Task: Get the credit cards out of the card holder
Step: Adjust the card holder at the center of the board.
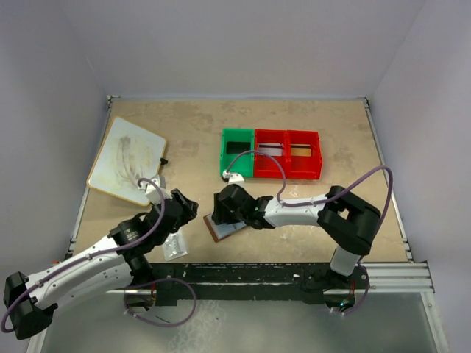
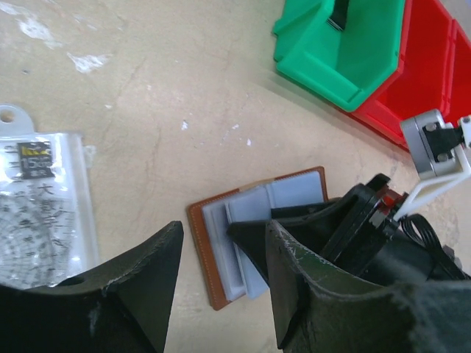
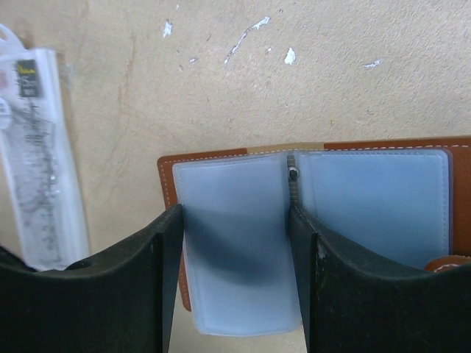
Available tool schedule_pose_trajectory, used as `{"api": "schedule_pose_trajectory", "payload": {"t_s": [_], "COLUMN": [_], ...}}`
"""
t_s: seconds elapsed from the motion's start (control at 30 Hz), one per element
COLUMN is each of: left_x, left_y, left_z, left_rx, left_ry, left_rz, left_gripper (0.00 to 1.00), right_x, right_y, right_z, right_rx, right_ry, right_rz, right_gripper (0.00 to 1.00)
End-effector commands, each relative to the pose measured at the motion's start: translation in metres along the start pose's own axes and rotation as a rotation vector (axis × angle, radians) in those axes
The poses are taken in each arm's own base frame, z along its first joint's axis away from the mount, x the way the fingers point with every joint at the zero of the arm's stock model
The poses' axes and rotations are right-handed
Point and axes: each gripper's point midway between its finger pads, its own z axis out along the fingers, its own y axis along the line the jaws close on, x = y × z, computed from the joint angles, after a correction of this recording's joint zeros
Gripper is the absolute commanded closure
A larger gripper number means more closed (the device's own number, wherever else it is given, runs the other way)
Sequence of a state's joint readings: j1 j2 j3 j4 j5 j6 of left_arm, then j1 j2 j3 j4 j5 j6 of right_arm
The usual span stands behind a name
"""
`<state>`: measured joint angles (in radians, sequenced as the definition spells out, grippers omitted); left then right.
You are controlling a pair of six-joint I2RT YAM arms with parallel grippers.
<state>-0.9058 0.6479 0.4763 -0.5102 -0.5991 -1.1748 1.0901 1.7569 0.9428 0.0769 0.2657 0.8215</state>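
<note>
Gripping the open card holder (image 3: pixel 368 198) on the bench (image 3: pixel 221 73), the right tool (image 3: pixel 235 213) stands closed. Left tool (image 2: pixel 222 234) hovers wide, empty.

Pale lilac walls (image 1: pixel 235 44) enclose a tan table (image 1: pixel 331 118).

No legible text; packet label (image 2: pixel 34 158) too blurred.

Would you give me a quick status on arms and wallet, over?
Left gripper open, hovering beside the wallet. Right gripper closed, holding a blue pocket of the open wallet. No cards showing in it. Plastic packet lies apart, not in the way.
</note>
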Motion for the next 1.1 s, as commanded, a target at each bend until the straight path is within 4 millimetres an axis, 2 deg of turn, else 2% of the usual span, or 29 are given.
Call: {"api": "schedule_pose_trajectory", "payload": {"t_s": [0.0,0.2,0.57,0.9,1.07], "left_x": [0.013,0.044,0.085,0.097,0.087], "left_y": [-0.034,-0.051,-0.059,-0.054,-0.049], "left_z": [0.001,0.003,0.006,0.012,0.010], "left_rx": [0.154,0.285,0.420,0.426,0.395], "left_ry": [0.064,0.174,0.303,0.323,0.282], "left_rz": [0.000,-0.015,-0.048,-0.129,-0.133], "left_gripper": [0.54,0.54,0.61,0.59,0.58], "right_x": [0.034,0.032,0.037,0.035,0.036], "right_y": [-0.016,-0.024,-0.027,-0.028,-0.030], "right_z": [0.003,0.000,0.003,0.002,0.003], "right_rx": [-0.081,-0.122,-0.127,-0.115,-0.106], "right_ry": [0.139,0.135,0.148,0.143,0.145], "right_rz": [0.083,0.145,0.160,0.160,0.163], "right_gripper": [0.52,0.52,0.52,0.52,0.52]}}
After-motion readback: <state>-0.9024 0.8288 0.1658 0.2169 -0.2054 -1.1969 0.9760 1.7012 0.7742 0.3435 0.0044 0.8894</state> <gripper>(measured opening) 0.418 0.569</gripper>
